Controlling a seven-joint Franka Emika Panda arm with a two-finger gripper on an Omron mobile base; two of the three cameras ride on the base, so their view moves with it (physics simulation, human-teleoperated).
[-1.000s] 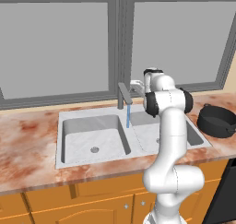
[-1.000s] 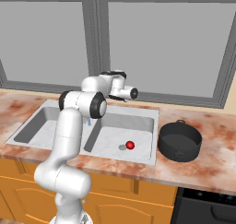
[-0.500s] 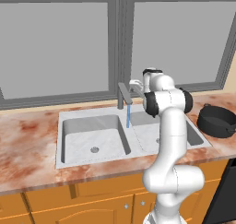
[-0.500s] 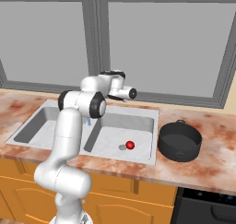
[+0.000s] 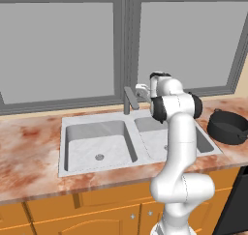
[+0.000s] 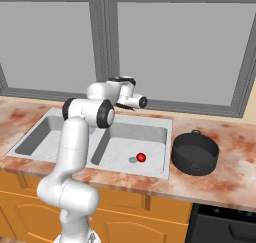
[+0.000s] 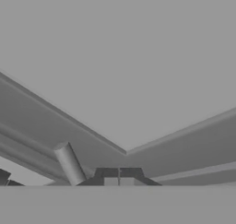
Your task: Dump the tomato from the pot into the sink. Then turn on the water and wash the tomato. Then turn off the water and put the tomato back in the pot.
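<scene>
Your tomato sits glossy and red on the floor of the sink's right basin, just beside the round drain, a touch to the pot side of it. It lies free, with bare marbled basin floor all around and the basin walls well apart from it on every side.

Over on the counter to the right of the sink, the black pot stands upright, near the basin rim, its mouth open to you.

The left basin lies bare, its own drain showing. No stream runs from the faucet now.

Your gripper hangs up behind the sink, right by the faucet, at the window sill. In the hand view the finger tips sit close together at the bottom, a grey rod just beside them; whether they pinch anything, you cannot tell. The tomato lies well below and forward of the jaws.
</scene>
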